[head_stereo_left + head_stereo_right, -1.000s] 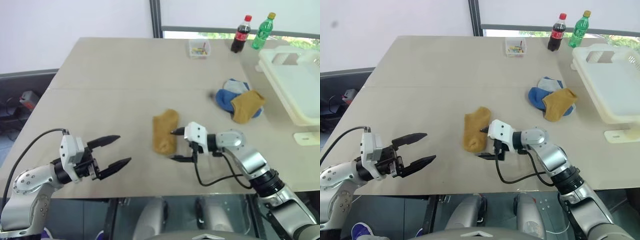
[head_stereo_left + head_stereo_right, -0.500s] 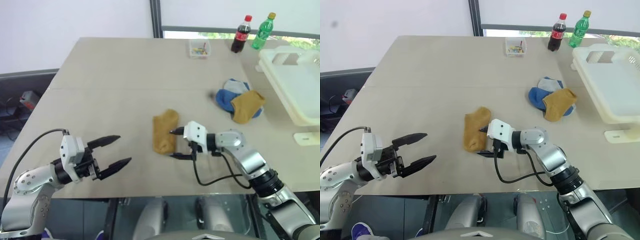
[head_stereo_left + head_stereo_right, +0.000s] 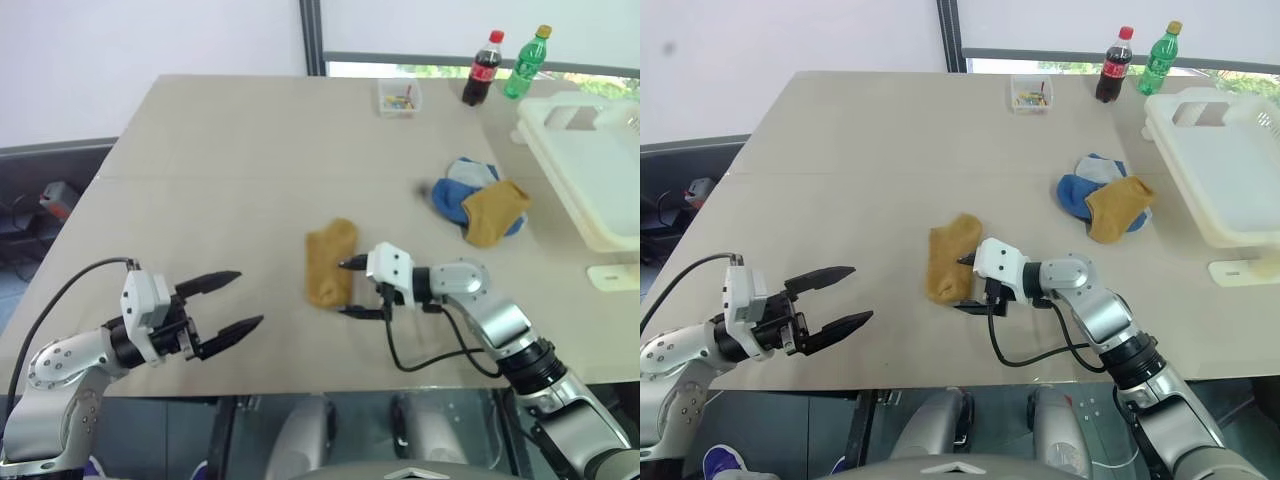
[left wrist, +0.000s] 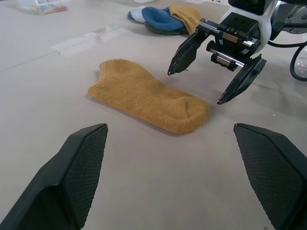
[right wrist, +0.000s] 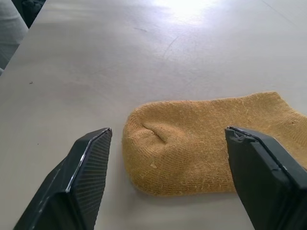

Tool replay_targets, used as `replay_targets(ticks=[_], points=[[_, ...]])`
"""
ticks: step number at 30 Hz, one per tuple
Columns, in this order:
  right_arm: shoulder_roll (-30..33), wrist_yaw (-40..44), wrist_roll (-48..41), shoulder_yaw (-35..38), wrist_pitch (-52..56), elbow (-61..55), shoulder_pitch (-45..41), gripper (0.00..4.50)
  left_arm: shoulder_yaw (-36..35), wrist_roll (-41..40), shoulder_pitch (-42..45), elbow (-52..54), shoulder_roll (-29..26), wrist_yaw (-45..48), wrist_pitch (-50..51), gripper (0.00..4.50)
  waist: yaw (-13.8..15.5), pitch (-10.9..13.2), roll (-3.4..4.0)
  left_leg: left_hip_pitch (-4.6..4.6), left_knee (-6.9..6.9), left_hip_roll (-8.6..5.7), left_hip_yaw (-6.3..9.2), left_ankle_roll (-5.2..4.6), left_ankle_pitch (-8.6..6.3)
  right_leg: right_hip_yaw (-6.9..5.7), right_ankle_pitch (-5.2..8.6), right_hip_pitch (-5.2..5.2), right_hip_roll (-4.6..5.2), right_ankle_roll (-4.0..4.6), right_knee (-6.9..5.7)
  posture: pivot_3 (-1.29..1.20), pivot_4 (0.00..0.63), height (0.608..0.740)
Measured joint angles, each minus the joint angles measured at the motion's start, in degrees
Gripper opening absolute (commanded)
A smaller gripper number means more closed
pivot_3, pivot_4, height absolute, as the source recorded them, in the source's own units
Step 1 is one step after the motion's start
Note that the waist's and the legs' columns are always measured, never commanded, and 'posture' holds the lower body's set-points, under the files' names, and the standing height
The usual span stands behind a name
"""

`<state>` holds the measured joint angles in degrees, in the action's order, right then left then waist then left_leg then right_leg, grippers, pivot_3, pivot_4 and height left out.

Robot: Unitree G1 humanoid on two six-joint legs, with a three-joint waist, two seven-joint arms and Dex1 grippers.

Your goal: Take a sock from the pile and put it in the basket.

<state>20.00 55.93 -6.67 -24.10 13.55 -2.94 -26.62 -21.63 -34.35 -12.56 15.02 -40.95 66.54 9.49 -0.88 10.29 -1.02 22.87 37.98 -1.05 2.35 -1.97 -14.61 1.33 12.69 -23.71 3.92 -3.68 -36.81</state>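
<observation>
A single mustard-yellow sock [image 3: 328, 263] lies flat in the middle of the table. My right gripper [image 3: 345, 289] is open at the sock's near end, low over the table, with one finger on each side of the toe [image 5: 192, 143]. The pile [image 3: 480, 205] of blue, pale and mustard socks lies further right, close to the cream-white basket [image 3: 590, 170] at the table's right edge. My left gripper [image 3: 248, 297] is open and holds nothing, hovering near the front left edge and pointing toward the sock [image 4: 148, 98].
At the far edge stand a small clear box [image 3: 399, 97] with coloured bits, a cola bottle [image 3: 481, 68] and a green bottle [image 3: 527, 62]. A small cream piece [image 3: 612, 277] lies in front of the basket. A black cable loops from my right wrist near the table's front edge.
</observation>
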Motion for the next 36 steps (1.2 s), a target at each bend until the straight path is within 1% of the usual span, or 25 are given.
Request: replay_targets(ticks=[9,10,11,15,16,21,22,23,25,26,27,28,29,30,36], points=[[-0.40,-1.22,0.31,0.00,-0.65,0.22,0.00,4.48,0.65,0.38,0.71,0.00,0.01,0.00,0.00,4.50,0.00,0.00,0.00,0.00,0.00,0.00,0.00,0.00,0.00,0.00,0.00,0.00,-0.01,0.00,0.00,0.00,0.150,0.740],[-0.55,-1.44,0.43,0.01,-0.75,0.29,0.00,3.95,0.79,0.39,0.80,0.00,0.01,0.00,0.00,4.50,0.00,0.00,0.00,0.00,0.00,0.00,0.00,0.00,0.00,0.00,0.00,0.00,-0.01,0.00,0.00,0.00,0.150,0.740],[-0.62,-1.48,0.50,0.01,-0.90,0.45,0.00,3.61,0.90,0.39,0.82,-0.01,0.01,0.01,0.00,4.50,0.00,0.00,0.00,0.00,0.00,0.00,-0.01,0.00,0.00,0.00,0.00,0.00,-0.01,0.00,0.00,0.00,0.150,0.740],[-0.63,-1.60,0.63,0.01,-1.16,0.56,0.00,1.70,0.97,0.40,0.83,-0.02,0.01,0.03,0.00,4.50,0.00,0.00,0.00,0.00,0.00,0.00,-0.01,0.00,0.00,0.00,0.00,0.00,-0.01,0.00,0.00,0.00,0.150,0.740],[-0.63,-1.65,0.67,0.01,-1.18,0.56,0.00,1.29,0.97,0.40,0.84,-0.02,0.00,0.03,0.00,4.50,0.00,0.00,0.00,0.00,0.00,0.00,-0.01,0.00,0.00,0.00,0.00,0.00,-0.01,0.00,0.00,0.00,0.150,0.740],[-0.62,-2.06,0.95,0.01,-1.37,0.57,0.00,1.29,0.99,0.40,0.90,-0.02,0.00,0.03,0.01,4.50,0.00,0.00,0.00,0.00,0.00,0.00,-0.01,0.00,0.00,0.00,0.00,0.00,-0.01,0.00,0.00,0.00,0.150,0.740],[-0.61,-1.93,0.88,0.01,-1.25,0.57,0.00,1.55,0.99,0.40,0.90,-0.02,0.00,0.03,0.01,4.50,0.00,0.00,0.00,0.00,0.00,0.00,-0.01,0.00,0.00,0.00,0.00,0.00,-0.01,0.00,0.00,0.00,0.150,0.740],[-0.56,-1.51,0.65,0.01,-0.99,0.56,0.00,1.91,1.00,0.40,0.90,-0.02,0.00,0.03,0.01,4.50,0.00,0.00,0.00,0.00,0.00,0.00,-0.01,0.00,0.00,0.00,0.00,0.00,-0.02,0.00,0.00,0.00,0.150,0.740],[-0.44,-1.17,0.20,0.01,-0.44,0.53,0.00,2.33,1.02,0.40,0.90,-0.02,0.01,0.01,0.02,4.50,0.00,0.00,0.00,0.00,0.00,0.00,-0.01,0.00,0.00,0.00,0.00,0.00,-0.02,0.00,0.00,0.00,0.150,0.740],[-0.22,-0.67,-0.26,0.01,0.11,0.48,0.02,2.82,1.13,0.40,0.90,-0.02,0.00,-0.02,0.03,4.50,0.00,0.00,0.00,0.00,0.00,0.00,-0.01,0.00,0.00,0.00,0.00,0.00,-0.01,0.00,0.00,0.00,0.150,0.740],[-0.04,-0.28,-0.40,0.01,0.24,0.46,0.03,3.15,1.28,0.40,0.88,-0.02,0.00,-0.03,0.04,4.50,0.00,0.00,0.00,0.00,0.00,0.00,-0.01,0.00,0.00,0.00,0.00,0.00,-0.01,0.00,0.00,0.00,0.150,0.740],[0.07,-0.12,-0.52,0.01,0.43,0.43,0.04,3.58,1.44,0.40,0.88,-0.02,0.01,-0.04,0.07,4.50,0.00,0.00,0.00,0.00,0.00,0.00,0.00,0.00,0.00,0.00,0.00,0.00,-0.01,0.00,0.00,0.00,0.150,0.740],[0.08,-0.11,-0.55,0.01,0.76,0.39,0.11,4.10,1.49,0.40,0.87,-0.02,0.01,-0.06,0.08,4.50,0.00,0.00,0.00,0.00,0.00,0.00,0.00,0.00,0.00,0.00,0.00,0.00,-0.01,0.00,0.00,0.00,0.150,0.740],[0.08,-0.11,-0.56,0.01,0.83,0.35,0.17,4.42,1.49,0.40,0.87,-0.02,0.01,-0.07,0.08,4.50,0.00,0.00,0.00,0.00,0.00,0.00,-0.01,0.00,0.00,0.00,0.00,0.00,-0.01,0.00,0.00,0.00,0.150,0.740],[-0.01,-0.46,-0.48,0.01,1.01,-0.22,0.44,4.42,1.49,0.40,0.76,-0.02,0.01,-0.20,0.10,4.50,0.00,0.00,0.00,0.00,0.00,0.00,-0.01,0.00,0.00,0.01,0.00,0.00,-0.01,0.00,0.00,0.00,0.150,0.740]])
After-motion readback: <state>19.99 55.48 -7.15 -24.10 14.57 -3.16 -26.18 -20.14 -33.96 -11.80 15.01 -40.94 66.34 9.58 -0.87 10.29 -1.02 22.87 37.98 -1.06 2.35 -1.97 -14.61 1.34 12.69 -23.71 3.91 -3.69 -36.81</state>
